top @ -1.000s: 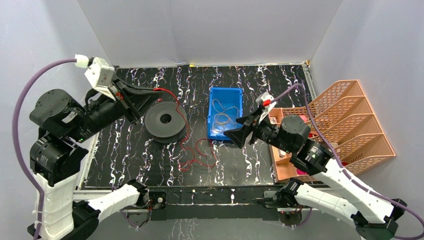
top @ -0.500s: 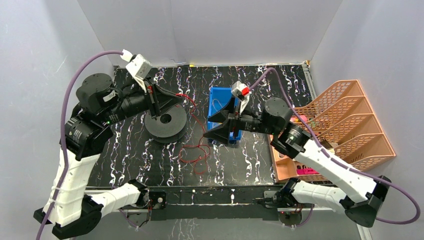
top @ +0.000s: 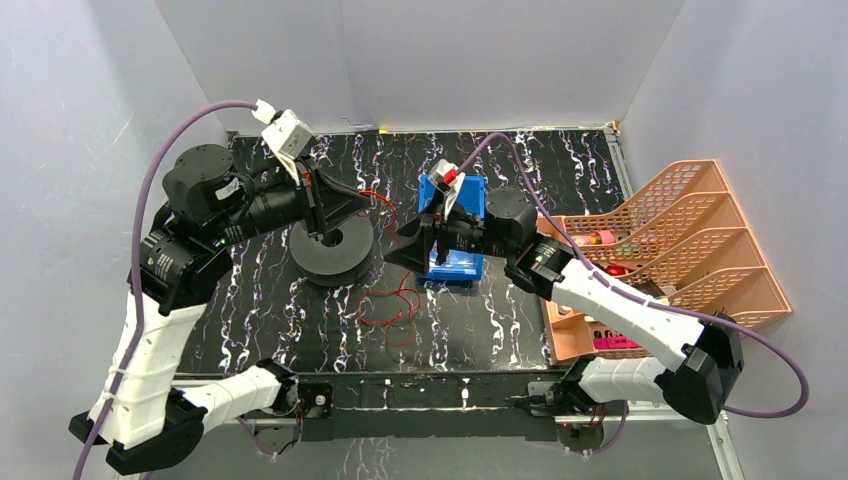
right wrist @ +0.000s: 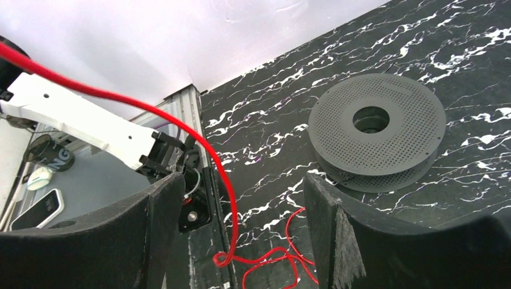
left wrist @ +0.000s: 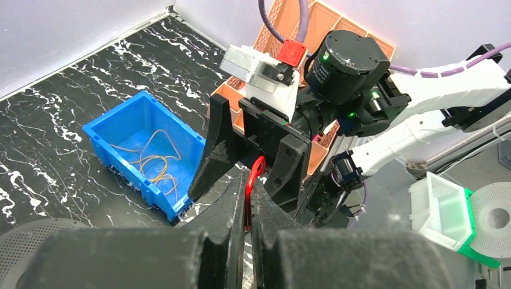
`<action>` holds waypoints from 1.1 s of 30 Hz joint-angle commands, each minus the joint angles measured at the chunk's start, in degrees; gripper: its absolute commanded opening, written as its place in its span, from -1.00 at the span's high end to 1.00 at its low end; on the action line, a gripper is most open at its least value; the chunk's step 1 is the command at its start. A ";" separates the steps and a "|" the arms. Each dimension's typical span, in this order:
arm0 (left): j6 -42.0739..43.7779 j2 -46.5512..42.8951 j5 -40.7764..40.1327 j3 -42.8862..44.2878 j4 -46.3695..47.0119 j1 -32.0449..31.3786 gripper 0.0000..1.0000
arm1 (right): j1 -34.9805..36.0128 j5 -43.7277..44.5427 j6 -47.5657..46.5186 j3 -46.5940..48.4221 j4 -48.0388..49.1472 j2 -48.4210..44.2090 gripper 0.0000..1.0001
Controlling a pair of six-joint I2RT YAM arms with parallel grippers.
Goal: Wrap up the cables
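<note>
Now the red cable (top: 392,312) lies mostly as a loose tangle on the desk (top: 250,320) just in front of the black spool (top: 332,240), with one thin strand rising to the left claw (top: 367,204), which is clenched on it. The right claw (top: 395,245) has swung left from beside the blue bin (top: 455,271) within the last second and stands released, its fingers astride the raised strand. It is probably lining up a second hold before any winding starts, and none is on the spool yet.

A black, white-veined marble-pattern tabletop (top: 570,165) was enclosed by plain pale grey walls (top: 450,60) behind and beside it; an orange plastic lattice rack (top: 715,255) was set at its right edge.
</note>
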 commanded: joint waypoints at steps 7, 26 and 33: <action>-1.10 -0.54 2.51 -2.03 1.25 -0.22 1.00 | 0.02 -0.07 -1.84 -0.99 11.11 -0.30 -0.40; -4.20 -2.13 3.24 -7.40 3.77 -0.15 1.00 | 0.02 -5.47 2.50 -5.81 25.79 -3.27 1.00; -1.87 -5.24 -4.20 -13.59 3.75 -0.16 -0.16 | 0.02 9.96 0.94 -6.46 4.51 -12.10 1.00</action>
